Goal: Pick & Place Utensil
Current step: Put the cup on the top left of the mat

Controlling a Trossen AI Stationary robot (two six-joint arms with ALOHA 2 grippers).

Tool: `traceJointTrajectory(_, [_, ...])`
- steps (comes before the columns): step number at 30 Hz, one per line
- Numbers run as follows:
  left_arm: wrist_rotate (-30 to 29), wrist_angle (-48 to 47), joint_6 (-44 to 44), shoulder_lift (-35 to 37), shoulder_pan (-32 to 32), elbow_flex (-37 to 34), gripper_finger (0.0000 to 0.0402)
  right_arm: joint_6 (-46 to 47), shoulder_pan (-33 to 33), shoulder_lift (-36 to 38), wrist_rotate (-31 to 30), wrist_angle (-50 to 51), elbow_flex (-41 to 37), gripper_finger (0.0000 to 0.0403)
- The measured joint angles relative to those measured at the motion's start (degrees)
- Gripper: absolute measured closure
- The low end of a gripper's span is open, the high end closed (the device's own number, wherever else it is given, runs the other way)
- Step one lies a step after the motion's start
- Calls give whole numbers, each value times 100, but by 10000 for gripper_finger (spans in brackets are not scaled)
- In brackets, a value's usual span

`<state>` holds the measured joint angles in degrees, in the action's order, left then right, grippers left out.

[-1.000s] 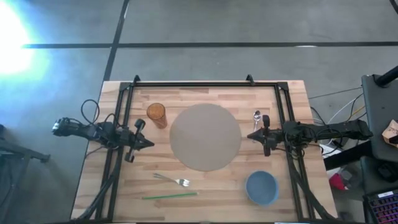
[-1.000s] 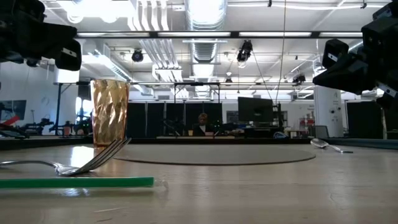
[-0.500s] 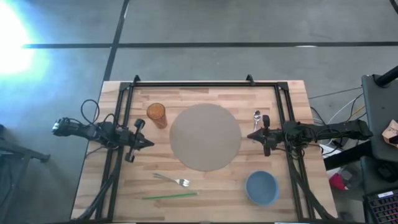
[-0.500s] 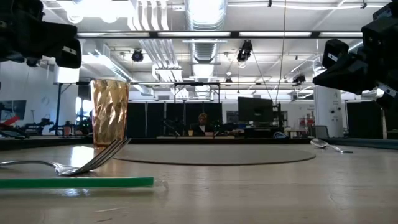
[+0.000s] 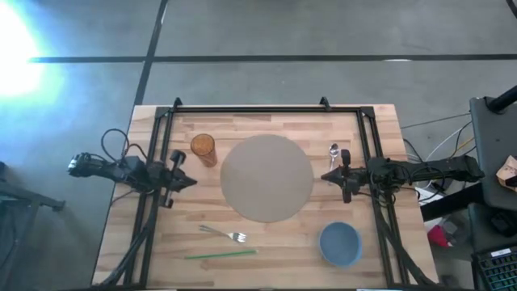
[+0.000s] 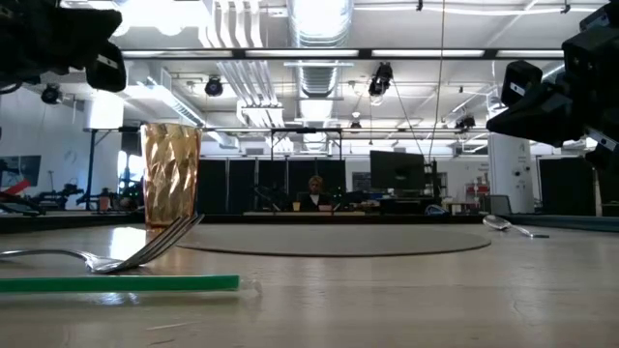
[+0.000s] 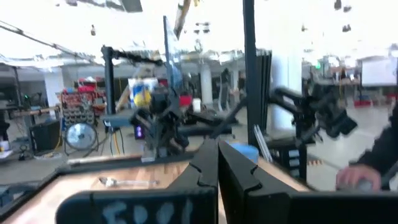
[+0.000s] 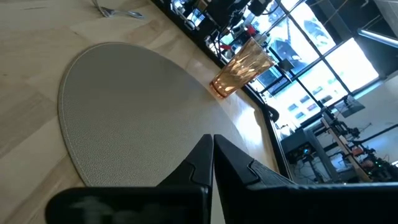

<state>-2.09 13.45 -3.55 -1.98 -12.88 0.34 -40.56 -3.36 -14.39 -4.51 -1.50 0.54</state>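
A silver fork point(image 5: 226, 234) lies flat near the table's front, with a green straw point(image 5: 220, 254) just in front of it. A silver spoon point(image 5: 334, 151) lies at the right, beside the round grey placemat point(image 5: 266, 178). An amber cup point(image 5: 203, 148) stands upright left of the mat. My left gripper point(image 5: 192, 183) hovers shut at the mat's left, above the table. My right gripper point(image 5: 325, 176) hovers shut at the mat's right, close to the spoon. Neither holds anything. In the low view the fork point(image 6: 106, 253) rests on its tines and handle.
A blue bowl point(image 5: 339, 243) stands at the front right. A black frame point(image 5: 266, 107) runs along the table's far edge and down both sides past the arms' bases. A person's hand point(image 7: 357, 180) shows beyond the table in the left wrist view.
My left gripper has tipped upward a little and risen slightly, staying shut beside the mat. Nothing on the table has moved.
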Motion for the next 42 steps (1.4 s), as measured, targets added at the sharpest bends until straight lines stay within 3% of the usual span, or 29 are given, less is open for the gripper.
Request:
traceJointTrajectory(6, [-706, 97, 72, -6, 0, 0, 376, 3, -1, -1, 0, 0, 0, 394])
traceJointTrajectory(11, [-1619, 111, 85, -17, 0, 0, 305, 3, -2, -2, 1, 0, 0, 394])
traceJointTrajectory(15, [-2794, 337, 413, -17, -4, 0, 241, 2, -1, 0, 0, 0, 0, 394])
traceJointTrajectory(19, [-3785, 570, 744, -20, 2, 10, 203, 0, -2, 0, 0, 0, 0, 394])
traceJointTrajectory(31, [-4847, 346, 884, -585, 4, 896, 195, -5, -2, -2, 1, 0, 0, 394])
traceJointTrajectory(42, [-5550, -1935, 2107, -1758, 226, 2500, 195, -1, -1, -1, 0, 0, 0, 394])
